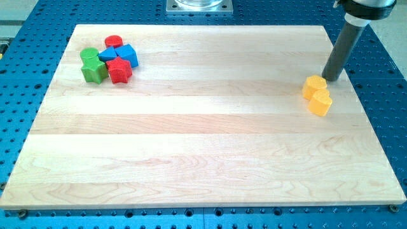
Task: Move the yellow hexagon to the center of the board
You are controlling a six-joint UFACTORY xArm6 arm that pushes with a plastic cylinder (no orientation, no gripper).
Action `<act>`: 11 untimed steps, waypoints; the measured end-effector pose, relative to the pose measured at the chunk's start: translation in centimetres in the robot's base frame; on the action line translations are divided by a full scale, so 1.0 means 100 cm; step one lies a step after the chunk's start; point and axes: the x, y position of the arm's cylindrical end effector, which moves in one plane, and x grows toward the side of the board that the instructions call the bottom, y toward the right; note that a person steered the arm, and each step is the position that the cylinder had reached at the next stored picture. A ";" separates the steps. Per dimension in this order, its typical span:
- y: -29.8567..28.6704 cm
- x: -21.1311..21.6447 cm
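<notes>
A yellow hexagon lies near the board's right edge. A second yellow block, heart-like in shape, touches it just below. My tip stands right beside the hexagon, at its upper right, touching or almost touching it. The dark rod rises from there to the view's top right.
A cluster of blocks sits at the board's top left: a red round block, two blue blocks, a red star, a green round block and a green star. The wooden board lies on a blue perforated table.
</notes>
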 end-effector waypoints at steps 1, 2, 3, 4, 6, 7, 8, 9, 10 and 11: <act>0.000 0.000; 0.021 0.006; 0.036 0.062; 0.007 0.044; -0.186 0.050; -0.291 0.047; -0.282 0.029; -0.313 0.056; -0.361 0.057; -0.351 0.033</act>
